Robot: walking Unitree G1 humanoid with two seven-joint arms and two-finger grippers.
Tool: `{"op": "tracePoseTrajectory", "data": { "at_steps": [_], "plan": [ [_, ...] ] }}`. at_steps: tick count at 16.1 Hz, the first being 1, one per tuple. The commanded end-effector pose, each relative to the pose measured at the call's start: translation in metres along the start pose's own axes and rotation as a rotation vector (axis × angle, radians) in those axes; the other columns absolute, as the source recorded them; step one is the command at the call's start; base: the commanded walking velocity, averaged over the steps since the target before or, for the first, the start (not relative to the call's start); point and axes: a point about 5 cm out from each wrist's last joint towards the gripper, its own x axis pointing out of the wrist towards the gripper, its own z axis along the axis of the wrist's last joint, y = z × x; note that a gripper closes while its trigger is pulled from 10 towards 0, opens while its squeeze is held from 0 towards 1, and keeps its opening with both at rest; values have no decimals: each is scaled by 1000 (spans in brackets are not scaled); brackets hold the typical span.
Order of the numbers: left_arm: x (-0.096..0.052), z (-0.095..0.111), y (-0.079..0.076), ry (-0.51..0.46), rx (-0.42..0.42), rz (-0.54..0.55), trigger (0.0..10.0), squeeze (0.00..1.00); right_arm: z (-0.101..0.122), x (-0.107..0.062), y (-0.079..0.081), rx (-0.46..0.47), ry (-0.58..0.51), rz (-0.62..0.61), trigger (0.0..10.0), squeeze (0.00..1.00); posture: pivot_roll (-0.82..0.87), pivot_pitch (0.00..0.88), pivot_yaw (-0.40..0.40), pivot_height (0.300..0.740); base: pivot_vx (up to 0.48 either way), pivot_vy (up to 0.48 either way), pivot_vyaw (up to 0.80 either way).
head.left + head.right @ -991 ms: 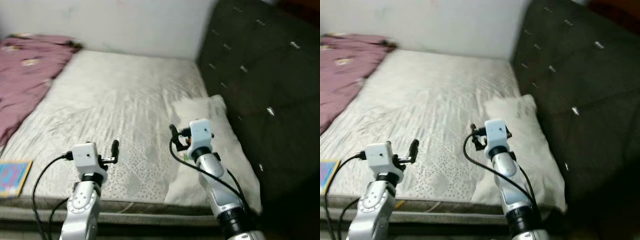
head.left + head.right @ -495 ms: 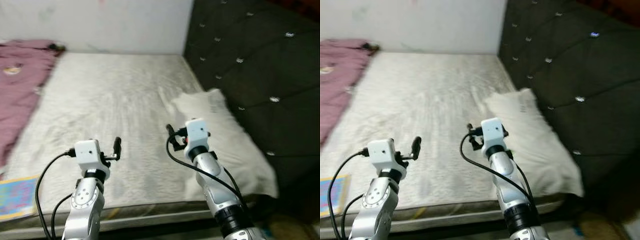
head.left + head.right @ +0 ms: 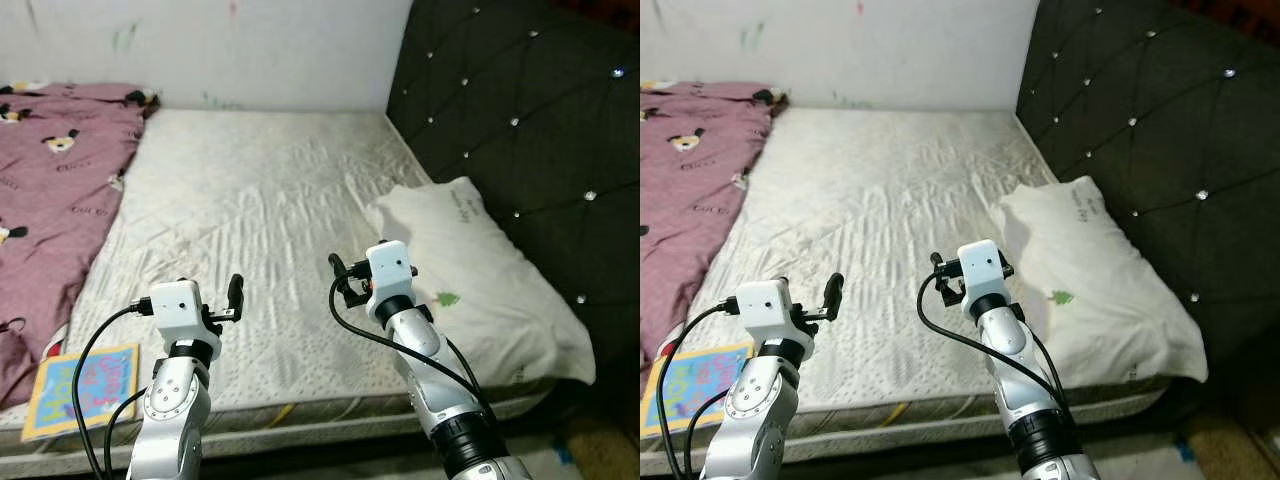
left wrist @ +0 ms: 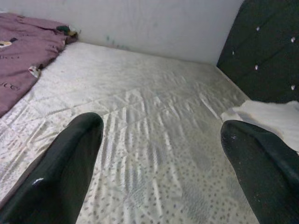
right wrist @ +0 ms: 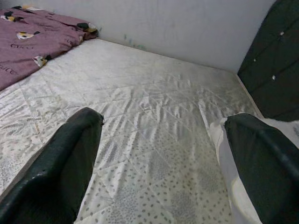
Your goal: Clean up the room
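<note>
Hovering over the mattress (image 3: 260, 210) as before, both grippers' jaws gape empty; the view has shifted.

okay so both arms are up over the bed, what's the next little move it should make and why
Probably lower the left gripper toward the book at the mattress edge. Both it and the right gripper are open and holding nothing, and the book is the nearest loose item; the pillow and blanket lie farther off.
</note>
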Motion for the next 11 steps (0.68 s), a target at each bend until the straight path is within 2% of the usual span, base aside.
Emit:
{"op": "tracePoseTrajectory", "data": {
  "at_steps": [1, 5, 11],
  "plan": [
    [1, -1, -8, 6, -3, -18, 10000, 0, -1, -1, -6, -15, 0, -16, 10000, 0, 38, 36, -49, 740, 0, 0, 800],
    [2, -2, -8, 10, -9, -25, 10000, 0, -1, -1, -5, -9, 0, -15, 10000, 0, 37, 35, -46, 740, 0, 460, 723],
    [1, -2, -10, 16, -11, -25, 10000, 0, -3, -2, -5, -10, 10, -10, 10000, 0, 38, 34, -49, 740, 0, 480, 0]
  ]
}}
